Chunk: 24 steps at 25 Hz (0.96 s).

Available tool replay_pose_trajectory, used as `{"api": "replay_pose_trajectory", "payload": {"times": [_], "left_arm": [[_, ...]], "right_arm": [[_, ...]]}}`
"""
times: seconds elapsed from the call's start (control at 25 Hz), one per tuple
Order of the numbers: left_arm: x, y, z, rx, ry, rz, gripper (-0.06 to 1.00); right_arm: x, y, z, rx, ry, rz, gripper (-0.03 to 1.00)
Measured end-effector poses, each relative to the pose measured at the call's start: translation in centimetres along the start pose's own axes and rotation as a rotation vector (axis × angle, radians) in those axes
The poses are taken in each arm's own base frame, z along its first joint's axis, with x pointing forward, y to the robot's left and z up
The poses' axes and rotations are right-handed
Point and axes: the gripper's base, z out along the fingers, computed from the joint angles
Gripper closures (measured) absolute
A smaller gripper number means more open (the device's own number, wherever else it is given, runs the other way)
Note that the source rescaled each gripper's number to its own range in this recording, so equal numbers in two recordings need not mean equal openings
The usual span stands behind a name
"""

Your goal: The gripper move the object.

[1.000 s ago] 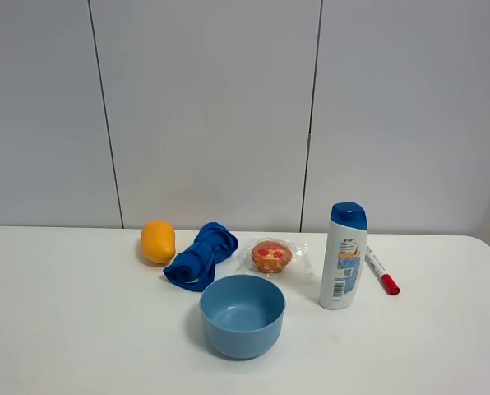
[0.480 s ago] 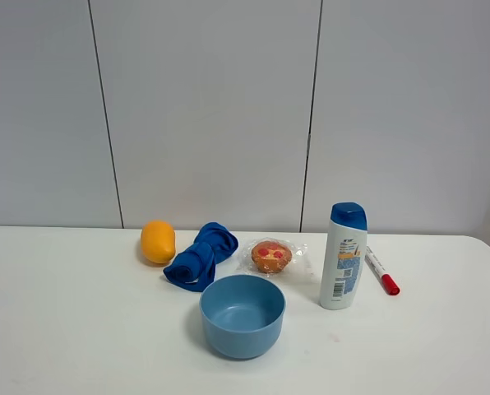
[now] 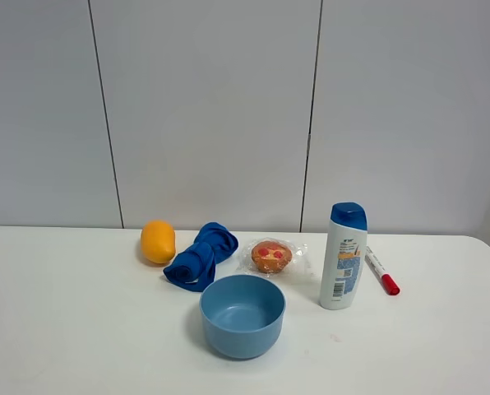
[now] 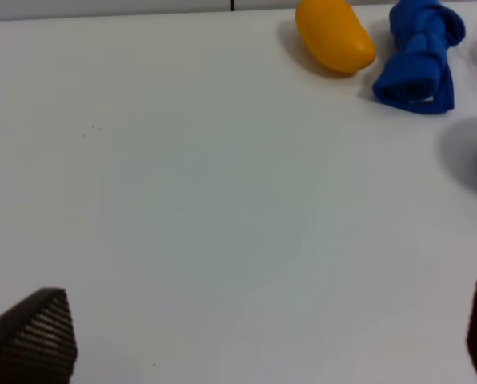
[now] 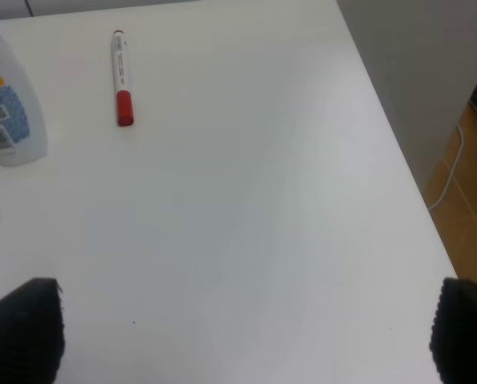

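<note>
The tall white plastic shampoo bottle with a blue flip cap [image 3: 343, 256] stands upright near the bench's right edge, beside a red-capped white marker [image 3: 381, 271], and either wide-open black-fingered gripper [image 5: 246, 332] could tip so tall a bottle with a high or off-centre grasp.

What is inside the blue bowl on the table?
The blue bowl looks empty: its inner wall and bottom show plain blue. Its near rim hides a little of the inside at the front.

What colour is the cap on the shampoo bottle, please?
Blue; the cap tops the white shampoo bottle, clearest in the exterior high view.
</note>
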Motion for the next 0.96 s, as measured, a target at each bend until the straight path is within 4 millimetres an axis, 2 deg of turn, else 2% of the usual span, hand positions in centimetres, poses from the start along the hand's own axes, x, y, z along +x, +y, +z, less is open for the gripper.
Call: {"api": "replay_pose_trajectory", "payload": {"times": [0.96], "left_arm": [[0.01,0.0,-0.01,0.0,-0.001,0.0,-0.06]], "right_arm": [[0.0,0.0,0.0,0.0,0.0,0.0,-0.03]]}}
